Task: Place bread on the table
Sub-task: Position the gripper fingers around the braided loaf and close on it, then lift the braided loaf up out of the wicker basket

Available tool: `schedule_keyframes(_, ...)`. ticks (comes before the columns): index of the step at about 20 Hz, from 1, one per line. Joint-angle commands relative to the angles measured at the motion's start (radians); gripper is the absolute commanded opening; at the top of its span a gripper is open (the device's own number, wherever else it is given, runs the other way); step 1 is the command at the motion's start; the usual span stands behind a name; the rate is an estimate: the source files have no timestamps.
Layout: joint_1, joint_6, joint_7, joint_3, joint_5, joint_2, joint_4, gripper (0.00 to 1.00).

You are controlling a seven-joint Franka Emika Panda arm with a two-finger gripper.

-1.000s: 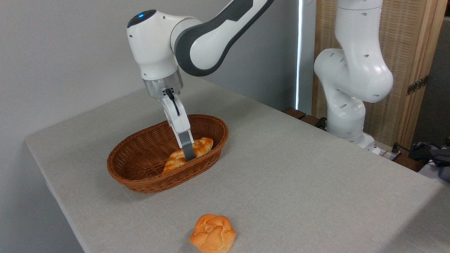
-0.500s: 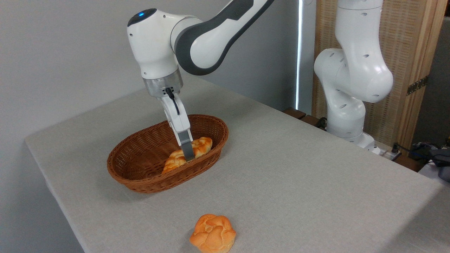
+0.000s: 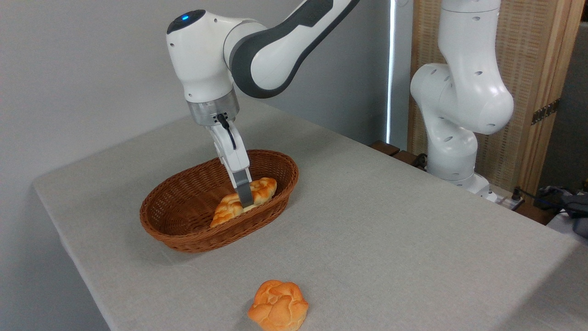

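My arm (image 3: 275, 46) is glossy white plastic with matt dark grey panels, a brushed metal ring at the wrist, and my hand (image 3: 244, 197) ends in dull grey fingers. The table (image 3: 390, 239) wears a matt, finely woven light grey cloth. The basket (image 3: 183, 230) is rough brown wicker; the bread (image 3: 264, 187) and the bun (image 3: 278, 305) look smooth, faintly shiny.

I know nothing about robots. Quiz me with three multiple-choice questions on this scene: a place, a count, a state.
1. Where is the braided loaf?
A. in the wicker basket
B. on the bare table
C. on the floor

2. How many bread pieces show?
A. one
B. two
C. four

3. The claw is:
A. far above the basket
B. down in the basket at the loaf
C. at the round bun

Answers:
1 A, basket rim surrounds it.
2 B, loaf plus bun.
3 B, its fingers meet the loaf's middle.
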Motion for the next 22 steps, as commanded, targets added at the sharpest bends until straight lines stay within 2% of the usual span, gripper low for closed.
schedule_keyframes(1,0.001,-0.020,-0.011,0.001,-0.017,-0.015,0.001,0.27)
schedule_keyframes(3,0.001,-0.022,-0.025,0.001,-0.021,-0.015,0.010,0.27)
schedule_keyframes(6,0.007,-0.029,-0.028,0.007,-0.086,-0.015,0.041,0.28)
schedule_keyframes(11,0.016,-0.163,-0.045,0.018,-0.146,-0.006,0.128,0.28)
schedule_keyframes(16,0.018,-0.273,-0.067,0.041,-0.151,-0.003,0.197,0.29)
schedule_keyframes(17,0.030,-0.299,-0.063,0.044,-0.149,-0.003,0.214,0.29)
schedule_keyframes(20,0.038,-0.362,-0.039,0.059,-0.139,-0.001,0.251,0.37)
schedule_keyframes(22,0.038,-0.384,0.011,0.087,-0.137,-0.004,0.268,0.36)
